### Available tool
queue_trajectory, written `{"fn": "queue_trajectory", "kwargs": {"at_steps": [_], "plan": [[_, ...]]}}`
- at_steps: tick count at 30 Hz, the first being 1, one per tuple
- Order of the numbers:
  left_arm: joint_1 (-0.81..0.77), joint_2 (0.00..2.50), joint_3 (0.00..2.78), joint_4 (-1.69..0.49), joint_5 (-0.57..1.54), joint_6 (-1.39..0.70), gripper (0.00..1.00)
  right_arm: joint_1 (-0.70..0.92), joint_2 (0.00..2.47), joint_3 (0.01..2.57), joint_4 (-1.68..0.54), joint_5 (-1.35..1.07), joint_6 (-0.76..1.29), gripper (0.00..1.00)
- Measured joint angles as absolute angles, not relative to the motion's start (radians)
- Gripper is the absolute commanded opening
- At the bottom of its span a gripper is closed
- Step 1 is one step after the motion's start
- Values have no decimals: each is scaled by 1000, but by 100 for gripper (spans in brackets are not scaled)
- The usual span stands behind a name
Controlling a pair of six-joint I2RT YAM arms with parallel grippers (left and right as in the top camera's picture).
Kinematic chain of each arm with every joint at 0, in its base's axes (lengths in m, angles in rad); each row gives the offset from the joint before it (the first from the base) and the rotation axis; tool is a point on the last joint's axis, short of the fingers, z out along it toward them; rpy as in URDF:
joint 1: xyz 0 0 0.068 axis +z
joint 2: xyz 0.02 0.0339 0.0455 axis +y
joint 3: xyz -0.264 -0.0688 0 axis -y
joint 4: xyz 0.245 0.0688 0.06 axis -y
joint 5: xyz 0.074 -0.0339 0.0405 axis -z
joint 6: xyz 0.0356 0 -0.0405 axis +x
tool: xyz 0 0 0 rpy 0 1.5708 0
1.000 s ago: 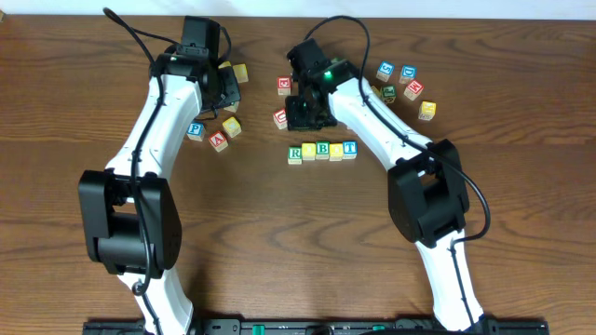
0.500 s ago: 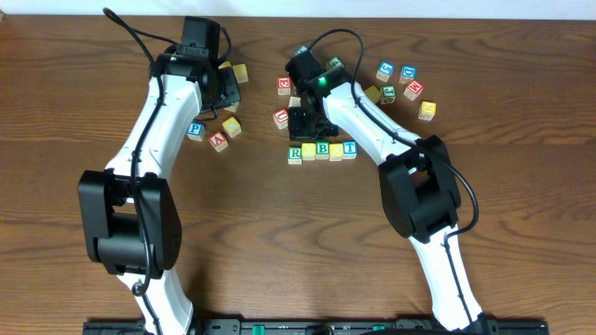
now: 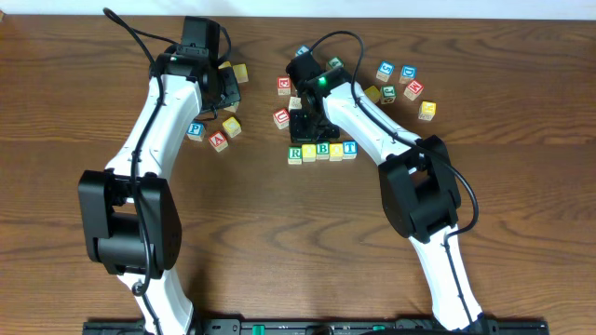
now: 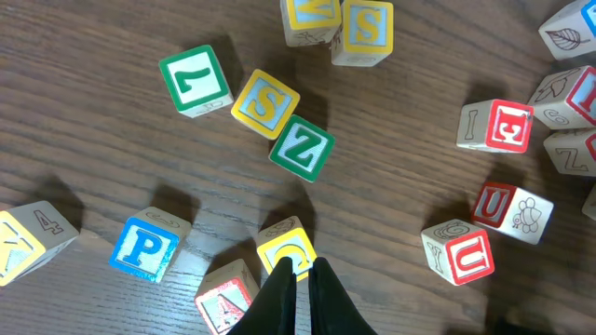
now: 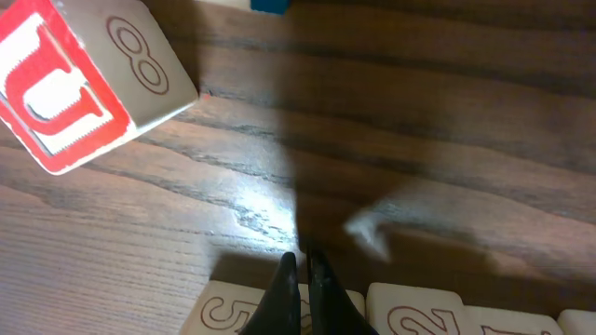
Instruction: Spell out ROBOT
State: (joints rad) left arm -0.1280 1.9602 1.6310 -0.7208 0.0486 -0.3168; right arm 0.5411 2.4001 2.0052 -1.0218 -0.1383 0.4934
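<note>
We find the word row [image 3: 322, 151] just above the centre of the overhead frame, five blocks set side by side on the wooden table [image 3: 279, 242]. A green R block [image 3: 295, 154] sits at its left end, a green B block [image 3: 322, 149] in the middle and a blue T block [image 3: 349, 147] at its right end. The second block [image 3: 309, 151] and the fourth block [image 3: 336, 151] look yellowish, and we cannot read their letters. The right gripper [image 5: 301, 259] hangs just above the left half of the row in the overhead view. In its own wrist view we see the two black fingers pressed together with only a hairline between them. They grip nothing and hang over bare wood. A tilted red U block [image 5: 65, 84], with an 8 outlined on its side, fills the upper left of that view. Pale numbered faces [image 5: 414, 312] line the bottom edge on either side of the fingers. The left gripper [image 4: 298, 267] is in the upper left of the overhead frame, among loose blocks. Its fingers are likewise drawn together and clasp nothing. In its wrist view the tips overlap the near edge of a yellow block [image 4: 287, 244], and we cannot tell whether they touch it. A red A block [image 4: 226, 300] lies just left of the fingers and a blue P block [image 4: 146, 247] sits at lower left. A green Z block [image 4: 302, 149] touches a yellow S block [image 4: 265, 102] above centre.
</note>
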Motion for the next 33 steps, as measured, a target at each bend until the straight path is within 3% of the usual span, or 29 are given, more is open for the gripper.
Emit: {"fn": "queue_trajectory", "kwargs": {"at_steps": [33], "plan": [[-128,1960,1631,-714,48,-316,8,487,2400,2005,-987,-125,493,1]]}}
